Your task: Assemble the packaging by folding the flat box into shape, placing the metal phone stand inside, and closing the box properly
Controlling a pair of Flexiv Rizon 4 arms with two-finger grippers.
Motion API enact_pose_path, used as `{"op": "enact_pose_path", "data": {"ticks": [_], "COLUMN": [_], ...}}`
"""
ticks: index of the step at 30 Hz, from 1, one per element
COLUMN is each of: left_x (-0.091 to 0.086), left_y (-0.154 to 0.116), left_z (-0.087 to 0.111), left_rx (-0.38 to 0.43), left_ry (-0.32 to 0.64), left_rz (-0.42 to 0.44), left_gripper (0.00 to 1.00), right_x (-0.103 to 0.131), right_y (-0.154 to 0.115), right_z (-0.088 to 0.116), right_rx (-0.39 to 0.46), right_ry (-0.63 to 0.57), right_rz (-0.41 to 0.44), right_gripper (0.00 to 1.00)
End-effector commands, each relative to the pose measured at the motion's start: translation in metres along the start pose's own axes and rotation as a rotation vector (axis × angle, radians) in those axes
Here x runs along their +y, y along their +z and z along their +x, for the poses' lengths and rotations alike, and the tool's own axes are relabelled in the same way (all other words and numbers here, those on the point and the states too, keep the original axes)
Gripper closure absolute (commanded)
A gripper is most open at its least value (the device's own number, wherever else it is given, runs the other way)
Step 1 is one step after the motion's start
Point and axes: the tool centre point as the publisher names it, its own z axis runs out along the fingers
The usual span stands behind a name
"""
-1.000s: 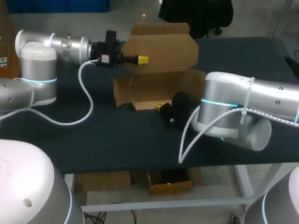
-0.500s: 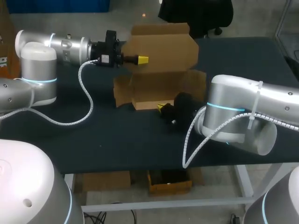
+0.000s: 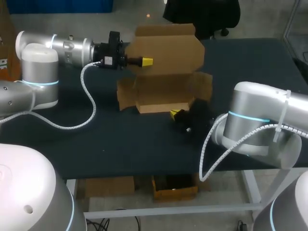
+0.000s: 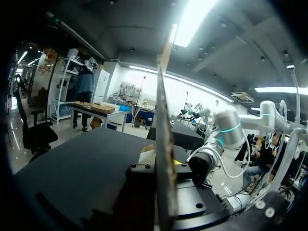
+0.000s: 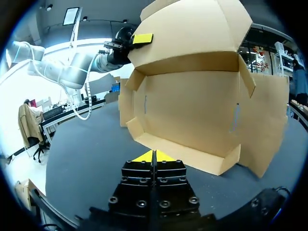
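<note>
In the head view we are looking down on the brown cardboard box (image 3: 163,94) sitting at the far middle of the matte black table (image 3: 120,139). Its shallow tray is standing on its long edge, open side toward us, and its broad lid (image 3: 168,48) is standing upright along the far side. Our left gripper (image 3: 146,61) is coming in from the left with one yellow tip lying on the lid's face. Only the left wrist view is showing us the grip itself: the lid is running edge-on as a thin strip between the black fingers (image 4: 139,175), which are clamping it from both sides. Our right gripper (image 3: 175,113) is hanging just near of the tray's open side, toward its right end. The right wrist view is revealing what the head view is hiding, its yellow fingertips (image 5: 147,156) pressed flat together, pointing at the low front lip just ahead. That same view is letting us look into the tray, where we are seeing plain flat brown panels, a narrow slot cut in each side wall, and side flaps splaying outward to left and right.
</note>
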Motion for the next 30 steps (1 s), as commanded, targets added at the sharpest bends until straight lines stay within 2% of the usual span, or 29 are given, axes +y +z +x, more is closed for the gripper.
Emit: {"op": "enact_pose_path", "data": {"ticks": [1, 14, 30], "left_x": [0.002, 0.002, 0.002], "left_y": [0.000, 0.000, 0.000], "left_z": [-0.001, -0.001, -0.001], "left_rx": [0.004, 0.004, 0.004], "left_ry": [0.000, 0.000, 0.000], "left_rz": [0.000, 0.000, 0.000], "left_gripper": [1.00, 1.00, 1.00], "right_x": [0.007, 0.012, 0.012], "right_y": [-0.031, -0.073, -0.110], "right_z": [0.001, -0.005, -0.013], "right_rx": [0.001, -0.041, -0.042], "right_ry": [-0.002, -0.018, -0.025], "right_rz": [-0.003, 0.017, 0.042], "right_gripper": [1.00, 1.00, 1.00]}}
